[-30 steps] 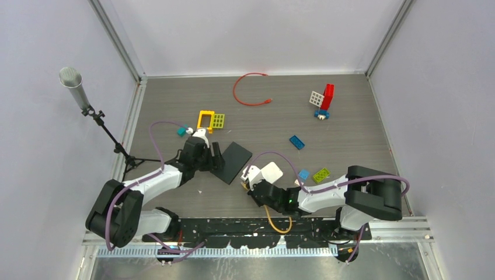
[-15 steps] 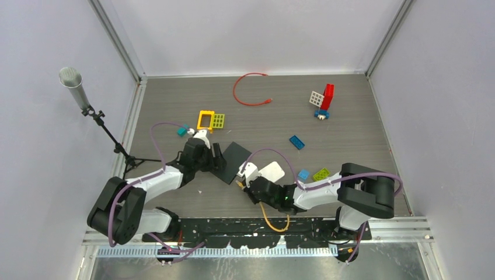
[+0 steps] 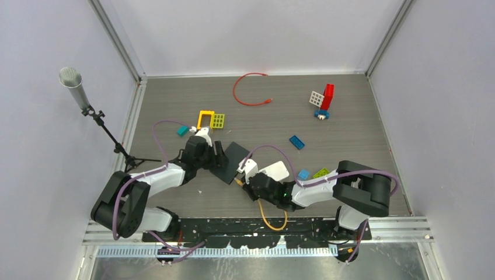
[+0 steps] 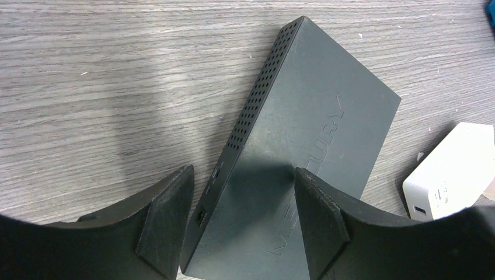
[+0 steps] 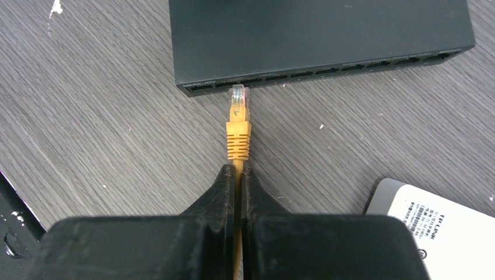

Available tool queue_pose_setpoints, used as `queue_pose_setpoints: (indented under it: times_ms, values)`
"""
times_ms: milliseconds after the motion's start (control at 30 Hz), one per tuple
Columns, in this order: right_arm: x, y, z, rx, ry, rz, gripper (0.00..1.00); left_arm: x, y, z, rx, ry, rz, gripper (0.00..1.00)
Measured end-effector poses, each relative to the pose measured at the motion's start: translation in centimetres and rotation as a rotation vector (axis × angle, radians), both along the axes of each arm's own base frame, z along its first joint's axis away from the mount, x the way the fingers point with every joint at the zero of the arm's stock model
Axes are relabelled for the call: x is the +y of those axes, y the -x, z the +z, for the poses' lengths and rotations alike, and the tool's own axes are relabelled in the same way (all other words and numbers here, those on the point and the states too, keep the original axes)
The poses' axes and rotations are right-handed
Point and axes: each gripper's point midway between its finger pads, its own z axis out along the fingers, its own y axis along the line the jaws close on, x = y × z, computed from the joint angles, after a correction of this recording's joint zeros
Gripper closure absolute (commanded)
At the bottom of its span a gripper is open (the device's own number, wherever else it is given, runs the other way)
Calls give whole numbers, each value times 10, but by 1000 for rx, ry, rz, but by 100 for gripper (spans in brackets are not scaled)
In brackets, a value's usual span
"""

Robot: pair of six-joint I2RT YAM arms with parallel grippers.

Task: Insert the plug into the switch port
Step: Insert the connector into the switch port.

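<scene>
lining up is judged to be the step in hand: the yellow cable [image 5: 237, 137] is clamped between the closed fingers of the right gripper [image 5: 238, 175], and its clear plug [image 5: 237, 96] is held at the mouth of the port row [image 5: 327, 70] on the flat black network switch [image 5: 321, 29], near a corner, not yet seated. the left gripper [image 4: 242, 192] is held open at the switch's edge, one finger beside it and the other over its top face; the switch is not gripped. a straight, level push is called for next. bare grey wood-grain table [image 5: 87, 116] is seen on 1 side of the plug, a white adapter box [image 5: 432, 233] near on the other.
</scene>
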Motion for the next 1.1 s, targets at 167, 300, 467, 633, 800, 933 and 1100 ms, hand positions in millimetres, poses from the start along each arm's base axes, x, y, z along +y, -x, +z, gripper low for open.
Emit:
queue_pose_setpoints:
  times_ms: [167,300,467,633,800,933,1100]
  values:
    - [3,1,-2,10,-5,8,100,0,0,0,0,0,0,35]
    - [7,2,-2,18,-12,18,100,0,0,0,1,0,0,35]
    - [9,3,-2,26,-18,28,99,0,0,0,1,0,0,35]
    - [9,2,-1,25,-19,21,100,0,0,0,1,-1,0,35]
    - [7,0,-1,15,-15,5,100,-1,-1,0,2,-1,0,35]
    - [6,-3,0,6,-15,-7,100,-1,-2,0,2,-1,-1,35]
    - [6,-3,1,6,-16,-6,100,-2,-2,0,4,1,-3,35]
